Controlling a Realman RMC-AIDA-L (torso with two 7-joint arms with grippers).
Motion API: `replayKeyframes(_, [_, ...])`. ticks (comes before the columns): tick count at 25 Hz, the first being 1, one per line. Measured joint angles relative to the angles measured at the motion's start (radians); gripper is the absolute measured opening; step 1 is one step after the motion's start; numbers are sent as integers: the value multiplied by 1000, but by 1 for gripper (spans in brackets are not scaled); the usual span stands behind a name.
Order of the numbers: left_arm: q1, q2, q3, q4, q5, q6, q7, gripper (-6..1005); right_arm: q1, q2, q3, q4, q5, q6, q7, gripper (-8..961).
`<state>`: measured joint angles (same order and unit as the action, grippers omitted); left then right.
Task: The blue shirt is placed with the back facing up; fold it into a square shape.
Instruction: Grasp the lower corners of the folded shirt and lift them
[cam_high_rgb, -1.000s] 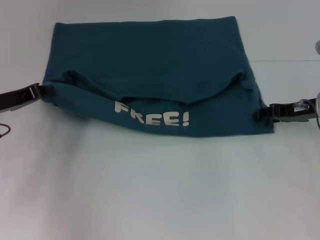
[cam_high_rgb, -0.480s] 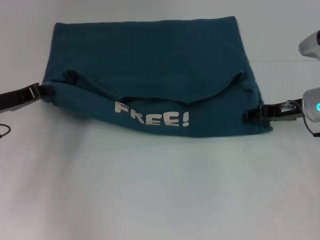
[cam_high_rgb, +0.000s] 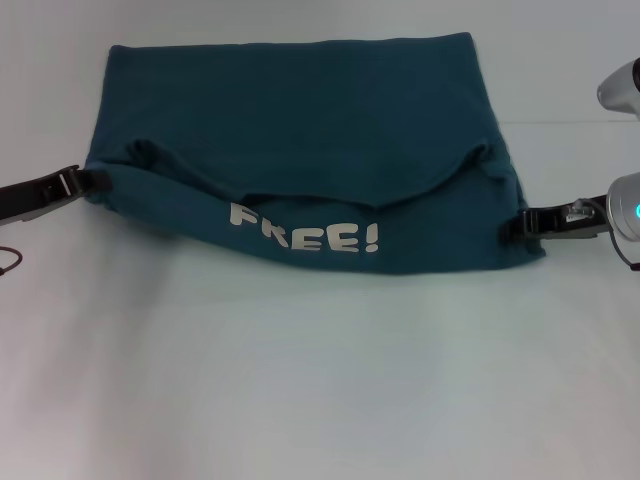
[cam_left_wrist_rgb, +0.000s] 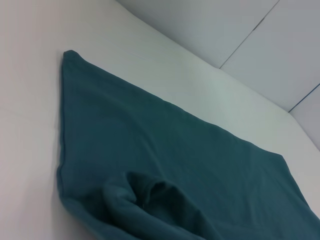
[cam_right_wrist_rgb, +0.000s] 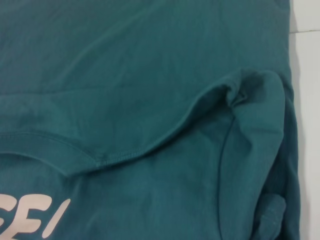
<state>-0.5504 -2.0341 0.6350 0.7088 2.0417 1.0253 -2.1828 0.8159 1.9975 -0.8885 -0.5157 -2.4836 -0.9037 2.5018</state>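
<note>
From the head camera I see the blue shirt (cam_high_rgb: 300, 150) lying partly folded on the white bench (cam_high_rgb: 320, 380), towards the far side. Its far edge runs straight; the near edge curves and carries white letters reading "FREE!" (cam_high_rgb: 305, 238), the first ones partly hidden by a fold of cloth. Bare bench lies wide open in front of the shirt, with narrower strips at either side and behind. The left gripper (cam_high_rgb: 88, 180) comes in low from the left and touches the shirt's left edge; I cannot tell whether its fingers are apart or together. The right gripper (cam_high_rgb: 512, 226) reaches in from the right to the shirt's right edge near the front corner; I cannot tell the state of its fingers either.

In the left wrist camera I see the shirt (cam_left_wrist_rgb: 165, 160) spread flat over the bench (cam_left_wrist_rgb: 30, 100), with a bunched fold at the close end and one corner pointing away.

In the right wrist camera the shirt (cam_right_wrist_rgb: 125, 75) fills almost everything: a stitched hem curves across it, a sleeve bulges at one side, and part of the white lettering (cam_right_wrist_rgb: 35, 220) shows at the border.
</note>
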Motion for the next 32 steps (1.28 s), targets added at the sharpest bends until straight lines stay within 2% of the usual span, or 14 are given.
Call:
replayKeyframes(3, [0,0,0,0,0,1,0,56,0,-1,5,-8,0,-5,0,342])
replayKeyframes(6, [0,0,0,2,0,3,0,56,-1,-2,7,-12,6,-13,0,122])
replayKeyframes(11, [0,0,0,6,0,18,0,56,-7,-2,10,-45,34,-67,-6,77])
replayKeyframes(17, [23,16,-2,50,26,141,-34,56,-52,-10,17,-167,65,-256,12,79])
replayKeyframes(22, [65,34,-10,143,113,337,-104,56,-97,-47,40,-205,61,-416,25,81])
replayKeyframes(26, [79,44,-64,191,208,500,-117,56,-134,-67,56,-210,61,-514,26,82])
replayKeyframes(27, [81,50,-89,202,264,585,-116,56,-153,-76,60,-211,60,-573,22,83])
replayKeyframes(32, [102,47,-104,233,352,696,-110,56,-190,-85,65,-211,58,-650,20,85])
